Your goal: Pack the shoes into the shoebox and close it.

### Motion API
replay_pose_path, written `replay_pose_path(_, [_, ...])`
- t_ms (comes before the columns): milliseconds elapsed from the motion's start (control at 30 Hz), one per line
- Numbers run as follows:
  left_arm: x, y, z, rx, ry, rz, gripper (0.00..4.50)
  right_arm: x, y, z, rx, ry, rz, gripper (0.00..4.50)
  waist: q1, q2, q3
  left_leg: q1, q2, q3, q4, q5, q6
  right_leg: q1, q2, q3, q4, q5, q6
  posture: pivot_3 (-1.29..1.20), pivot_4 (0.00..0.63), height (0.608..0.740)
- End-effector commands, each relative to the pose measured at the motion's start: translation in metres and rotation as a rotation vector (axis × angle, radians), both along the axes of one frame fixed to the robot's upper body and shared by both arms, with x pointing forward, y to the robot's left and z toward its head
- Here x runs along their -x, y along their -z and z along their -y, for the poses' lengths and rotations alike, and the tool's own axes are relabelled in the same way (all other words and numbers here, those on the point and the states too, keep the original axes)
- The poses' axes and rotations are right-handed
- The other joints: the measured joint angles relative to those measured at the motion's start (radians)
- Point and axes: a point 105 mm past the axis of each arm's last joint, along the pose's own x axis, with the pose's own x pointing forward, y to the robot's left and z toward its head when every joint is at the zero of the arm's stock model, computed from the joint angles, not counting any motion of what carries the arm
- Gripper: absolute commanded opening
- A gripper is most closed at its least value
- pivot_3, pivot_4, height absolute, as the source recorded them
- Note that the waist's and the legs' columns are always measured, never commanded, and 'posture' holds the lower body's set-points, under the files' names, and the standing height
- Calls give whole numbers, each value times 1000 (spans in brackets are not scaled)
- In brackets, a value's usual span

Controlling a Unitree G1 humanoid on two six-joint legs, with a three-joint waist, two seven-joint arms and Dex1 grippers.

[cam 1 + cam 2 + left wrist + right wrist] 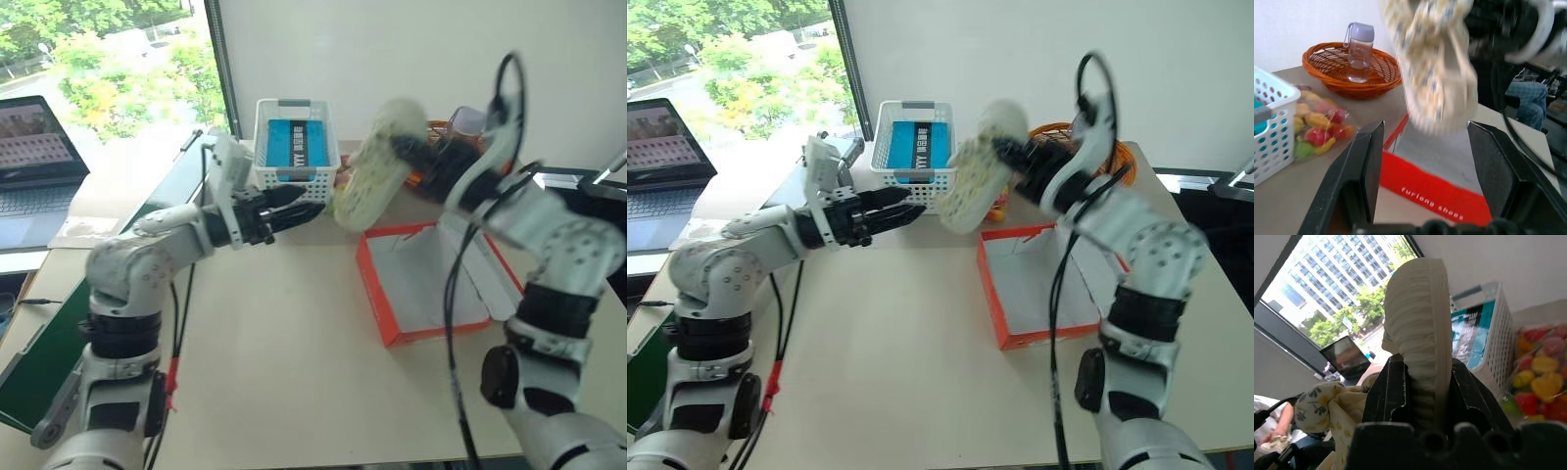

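While our right pincer (1011,155) is clamped on one shoe (982,168), raised above the far edge of the open shoebox (1038,286), and our left pincer (294,208) stands apart and empty, we must next lower this shoe into the box.

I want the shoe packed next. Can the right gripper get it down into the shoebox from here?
Probably yes: the right gripper holds the shoe above the open shoebox, with nothing between.
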Motion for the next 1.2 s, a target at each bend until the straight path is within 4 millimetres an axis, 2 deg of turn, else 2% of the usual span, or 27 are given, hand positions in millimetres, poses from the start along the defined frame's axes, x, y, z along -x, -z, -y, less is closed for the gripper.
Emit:
replay_pose_path(33, [10, -2, 5, -24, 47, 58, 2885, 20, -4, -2, 169, -127, 2, 511, 5, 0, 0, 0, 0, 0, 0, 0, 0, 1, 0, -1, -1, 0, 0, 0, 150, 740])
replay_pose_path(67, [10, 1, 6, -30, 48, 59, 2885, 22, 2, -2, 216, -150, -21, 511, 6, 0, 0, 0, 0, 0, 0, 0, 0, 2, 0, -1, -2, 0, 0, 0, 150, 740])
replay_pose_path(200, [11, 10, 16, -39, 59, 61, 2885, 20, 59, 15, 442, -166, -242, 511, 6, -1, 0, 0, 0, 0, 1, 0, 0, 3, -1, -1, -3, 0, 0, 0, 150, 740])
replay_pose_path(333, [10, 12, 19, -19, 42, 62, 2885, 14, 100, 31, 464, -179, -384, 511, 3, -1, 0, 1, 0, 0, 2, 0, 1, 4, -1, 0, -3, 0, 1, 0, 150, 740])
replay_pose_path(433, [10, 15, 18, -11, 24, 55, 2885, 9, 118, 44, 457, -159, -441, 511, -1, -1, 0, 0, 0, 1, 2, 0, 1, 3, 0, 1, -3, 0, 1, 0, 150, 740])
replay_pose_path(733, [15, 20, 19, 8, -1, 49, 2885, -3, 161, 74, 531, -116, -557, 511, 4, -1, 0, 1, 0, 1, 3, 0, 1, 4, 0, 1, -3, 1, 2, 0, 150, 740])
replay_pose_path(933, [13, 22, 17, 8, -32, 58, 2885, -6, 182, 87, 680, -135, -600, 511, 4, -1, 0, 1, -1, 0, 3, 0, 1, 4, 0, 1, -3, 1, 2, 0, 150, 740])
replay_pose_path(1100, [17, 26, 18, 14, -29, 50, 2885, -13, 194, 96, 780, -149, -609, 511, 4, -1, 0, 1, -1, 0, 4, 0, 1, 4, 0, 1, -3, 1, 2, 0, 150, 740])
replay_pose_path(1200, [19, 29, 17, 11, -33, 46, 2885, -19, 189, 97, 816, -160, -588, 511, 3, -1, 0, 1, -1, 1, 4, 0, 1, 4, 0, 1, -3, 1, 2, 0, 150, 740])
